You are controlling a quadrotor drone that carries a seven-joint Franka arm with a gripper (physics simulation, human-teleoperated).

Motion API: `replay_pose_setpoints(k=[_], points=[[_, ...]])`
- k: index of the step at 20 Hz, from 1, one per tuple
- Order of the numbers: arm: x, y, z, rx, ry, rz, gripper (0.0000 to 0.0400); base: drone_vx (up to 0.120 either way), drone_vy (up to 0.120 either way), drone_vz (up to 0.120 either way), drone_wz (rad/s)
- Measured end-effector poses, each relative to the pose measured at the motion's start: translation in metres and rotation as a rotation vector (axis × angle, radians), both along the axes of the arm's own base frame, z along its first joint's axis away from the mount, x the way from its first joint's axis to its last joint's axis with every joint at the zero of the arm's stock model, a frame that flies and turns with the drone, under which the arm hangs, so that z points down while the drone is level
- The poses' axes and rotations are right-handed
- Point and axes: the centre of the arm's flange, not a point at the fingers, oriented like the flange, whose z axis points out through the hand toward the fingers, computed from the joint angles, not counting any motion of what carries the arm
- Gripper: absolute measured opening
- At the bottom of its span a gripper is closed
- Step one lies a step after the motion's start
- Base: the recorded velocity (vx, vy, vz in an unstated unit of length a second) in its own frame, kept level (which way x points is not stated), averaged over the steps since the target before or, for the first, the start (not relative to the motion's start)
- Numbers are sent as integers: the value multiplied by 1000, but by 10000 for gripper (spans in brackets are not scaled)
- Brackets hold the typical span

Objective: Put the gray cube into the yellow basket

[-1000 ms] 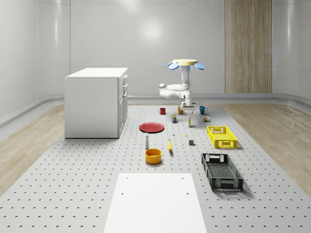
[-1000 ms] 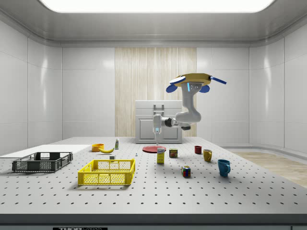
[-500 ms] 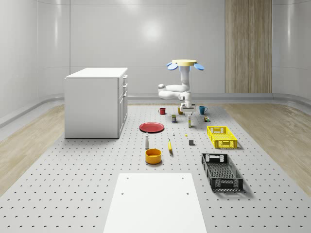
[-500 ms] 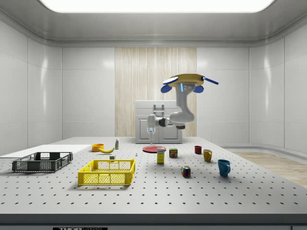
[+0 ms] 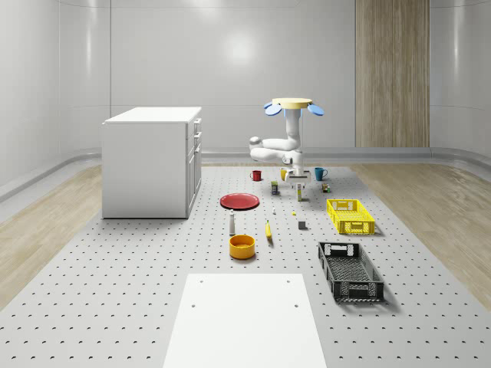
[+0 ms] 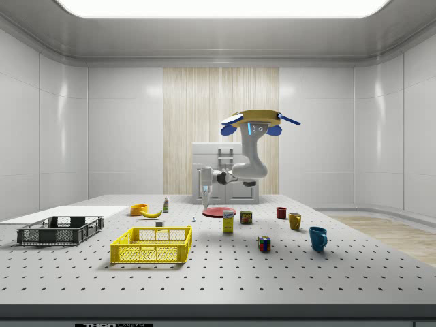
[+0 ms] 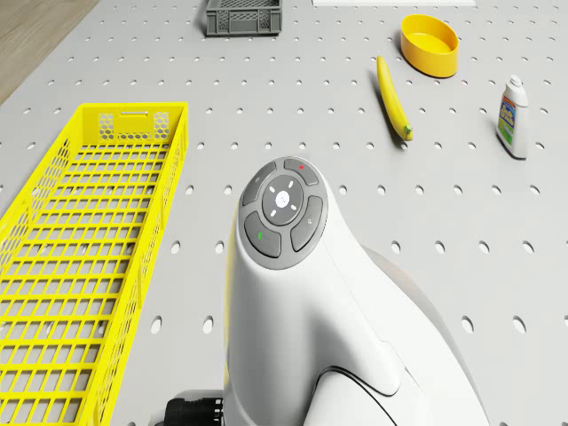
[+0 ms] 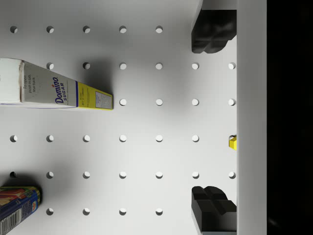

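The gray cube point(image 5: 302, 225) is small and sits on the perforated table, just off the near end of the yellow basket point(image 5: 350, 215) toward the whole-scene view's left. In the side view the cube point(image 6: 159, 223) lies behind the basket point(image 6: 151, 244). The drone point(image 5: 294, 103) hovers over the far part of the table, near the mugs. Its white arm hangs down, with the gripper point(image 5: 300, 182) just past the sugar box point(image 5: 299, 193) on the cube's side, well short of the cube. In the wrist view the gripper point(image 8: 213, 122) is open, its black fingers point(image 8: 213, 32) wide apart over bare table beside the sugar box point(image 8: 58, 90).
A black crate point(image 5: 350, 270) stands nearer than the basket. A red plate point(image 5: 239, 201), white bottle point(image 5: 232, 223), banana point(image 5: 268, 230) and orange bowl point(image 5: 242, 245) lie mid-table. Mugs, a can point(image 8: 17, 200) and a puzzle cube point(image 6: 264, 243) cluster near the arm. A white cabinet point(image 5: 149, 161) stands at the left.
The drone and arm have shifted toward the side view's left, away from the mugs. The gripper went with them, slightly nearer and lower in the whole-scene view. The objects have not moved.
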Motion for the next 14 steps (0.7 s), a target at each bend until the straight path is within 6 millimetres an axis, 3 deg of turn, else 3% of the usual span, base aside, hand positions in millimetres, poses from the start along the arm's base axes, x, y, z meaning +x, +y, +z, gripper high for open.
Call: replay_pose_setpoints(k=[9, 14], points=[[0, 0, 0, 0, 0, 0, 400, 120, 0, -120, 0], [0, 0, 0, 0, 0, 0, 400, 120, 0, -8, 0]])
